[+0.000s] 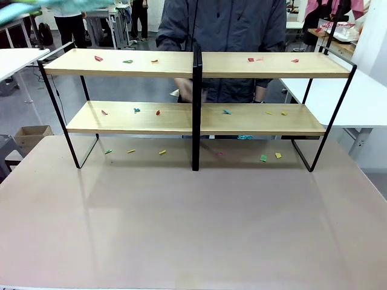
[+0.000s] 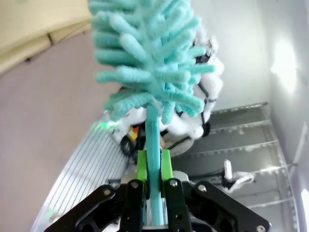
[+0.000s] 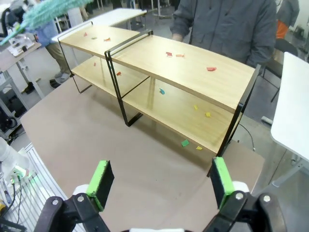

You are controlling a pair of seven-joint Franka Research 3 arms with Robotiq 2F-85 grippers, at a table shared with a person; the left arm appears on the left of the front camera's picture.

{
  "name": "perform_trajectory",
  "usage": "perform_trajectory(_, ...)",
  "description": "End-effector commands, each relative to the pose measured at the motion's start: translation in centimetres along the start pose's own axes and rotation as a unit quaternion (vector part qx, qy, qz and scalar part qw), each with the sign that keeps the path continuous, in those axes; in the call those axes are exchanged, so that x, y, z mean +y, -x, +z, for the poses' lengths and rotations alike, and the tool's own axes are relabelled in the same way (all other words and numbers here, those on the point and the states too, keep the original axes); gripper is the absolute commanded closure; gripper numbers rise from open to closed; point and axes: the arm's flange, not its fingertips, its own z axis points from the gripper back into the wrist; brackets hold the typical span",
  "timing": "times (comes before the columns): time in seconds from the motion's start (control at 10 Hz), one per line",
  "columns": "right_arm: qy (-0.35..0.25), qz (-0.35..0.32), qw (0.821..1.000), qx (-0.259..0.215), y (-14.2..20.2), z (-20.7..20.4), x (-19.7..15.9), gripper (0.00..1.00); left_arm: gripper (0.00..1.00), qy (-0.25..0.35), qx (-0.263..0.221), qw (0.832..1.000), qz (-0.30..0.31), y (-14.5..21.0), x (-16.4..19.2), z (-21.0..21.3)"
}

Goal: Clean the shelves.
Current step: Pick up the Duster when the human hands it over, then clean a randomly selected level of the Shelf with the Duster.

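Left gripper [image 2: 153,159] pinches the duster [image 2: 149,53] low on its thin handle — right gripper [image 3: 161,176] spread, empty.
Duster head looks soft and light; shelves [image 1: 151,63] rigid, paper scraps [image 1: 98,58] should flick off easily.

One duster [image 2: 149,63], teal and fluffy, has its handle pinched between the left gripper's [image 2: 153,154] two green pads [image 2: 141,166]. Beyond the right gripper's [image 3: 161,164] two spread fingers [image 3: 102,181] stand two sets of shelves [image 3: 193,72] side by side, each with two wooden boards, their black end frames meeting in the middle. The paper scraps [image 1: 98,58] come in three groups: six on the top boards, six on the lower boards [image 1: 181,124], and six on the table [image 1: 181,229] beneath. A seventh, teal scrap [image 1: 245,137] lies farther back and is hard to place. One person [image 1: 230,24] stands beyond the shelves.
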Motion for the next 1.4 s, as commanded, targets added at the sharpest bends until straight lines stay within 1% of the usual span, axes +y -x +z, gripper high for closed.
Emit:
perform_trajectory(0.0,-0.004,0.001,1.0,-0.003,0.0,0.0,0.0,0.0,1.0,-0.057,-0.06,0.995,-0.052,3.7,-0.2,7.1)
perform_trajectory(0.1,-0.004,0.001,1.0,-0.003,0.0,0.0,0.0,0.0,1.0,-0.082,-0.103,0.99,-0.05,5.9,0.0,10.8)
perform_trajectory(0.2,-0.004,0.001,1.0,-0.003,0.0,0.0,0.0,0.0,1.0,-0.096,-0.128,0.986,-0.044,8.2,0.6,13.8)
perform_trajectory(0.3,-0.004,0.001,1.0,-0.003,0.0,0.0,0.0,0.0,1.0,-0.122,-0.136,0.982,-0.05,10.3,1.3,16.1)
perform_trajectory(0.4,-0.004,0.001,1.0,-0.003,0.0,0.0,0.0,0.0,1.0,-0.106,-0.159,0.98,-0.059,11.9,1.9,17.7)
perform_trajectory(0.5,-0.004,0.001,1.0,-0.003,0.0,0.0,0.0,0.0,1.0,-0.113,-0.195,0.972,-0.061,12.4,2.8,17.3)
perform_trajectory(0.6,-0.004,0.001,1.0,-0.003,0.0,0.0,0.0,0.0,1.0,-0.107,-0.155,0.981,-0.041,12.2,1.5,17.5)
perform_trajectory(1.3,-0.004,0.001,1.0,-0.003,0.0,0.0,0.0,0.0,1.0,-0.107,-0.155,0.981,-0.041,12.2,1.5,17.5)
